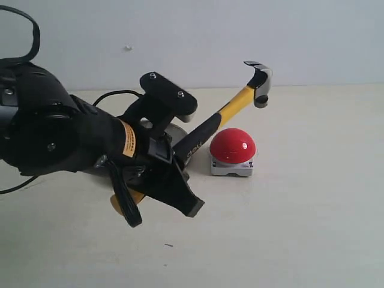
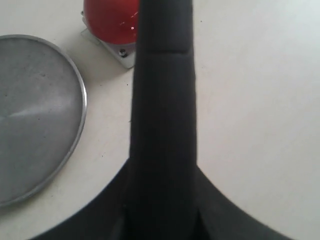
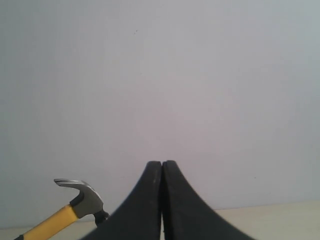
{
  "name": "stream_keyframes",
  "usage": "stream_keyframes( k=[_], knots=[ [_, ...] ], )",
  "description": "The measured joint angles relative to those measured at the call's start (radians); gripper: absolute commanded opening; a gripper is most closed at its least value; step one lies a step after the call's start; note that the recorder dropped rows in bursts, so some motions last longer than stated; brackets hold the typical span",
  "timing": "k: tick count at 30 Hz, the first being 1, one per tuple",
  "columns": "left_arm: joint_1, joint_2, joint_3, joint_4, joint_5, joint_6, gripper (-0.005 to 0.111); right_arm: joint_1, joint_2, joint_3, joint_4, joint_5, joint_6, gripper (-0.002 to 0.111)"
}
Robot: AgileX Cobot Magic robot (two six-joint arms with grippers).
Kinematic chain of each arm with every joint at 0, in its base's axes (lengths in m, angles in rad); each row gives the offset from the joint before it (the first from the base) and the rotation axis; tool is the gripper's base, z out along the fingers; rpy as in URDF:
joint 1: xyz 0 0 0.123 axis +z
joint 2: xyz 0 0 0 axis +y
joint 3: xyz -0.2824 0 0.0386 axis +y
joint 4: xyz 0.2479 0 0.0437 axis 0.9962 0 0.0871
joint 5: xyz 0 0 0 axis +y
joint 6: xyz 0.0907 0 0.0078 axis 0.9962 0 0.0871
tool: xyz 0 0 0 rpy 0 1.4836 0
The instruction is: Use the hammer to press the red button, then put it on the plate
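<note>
Bulky black left arm [image 1: 54, 126] fills the near side, its hand [image 1: 180, 157] pinching a hammer [image 1: 231, 111] raised over a red button [image 1: 233, 145].

Both fingers clamp the hammer's dark grip low on the handle; the yellow end pokes out below the hand, and the handle slants upward so the steel head hangs in the air above the button, clear of it. The button sits on its grey base on the pale surface [image 1: 300, 228], with the plate [image 2: 35, 120] lying bare just beside it. From the exterior view the arm hides nearly all of the plate, and in the left wrist view the handle covers part of the button. A black cable [image 1: 114, 95] loops behind the arm near the white wall [image 1: 210, 36]. The right hand [image 3: 162, 200] is pressed together with nothing in it, facing the wall, well apart from the button.
</note>
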Motion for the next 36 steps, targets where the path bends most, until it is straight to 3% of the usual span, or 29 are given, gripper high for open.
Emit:
stream_keyframes(
  k=[8,16,27,36],
  knots=[
    [0.060,0.000,0.005,-0.015,-0.023,-0.120,0.000,0.000,0.000,0.000,0.000,0.000,0.000,0.000],
    [0.006,0.013,0.006,-0.031,-0.021,-0.123,0.000,0.000,0.000,0.000,0.000,0.000,0.000,0.000],
    [-0.002,0.023,0.006,-0.032,0.001,-0.205,0.000,0.000,0.000,0.000,0.000,0.000,0.000,0.000],
    [-0.015,0.042,0.006,-0.032,-0.121,-0.303,0.000,0.000,0.000,0.000,0.000,0.000,0.000,0.000]
  ],
)
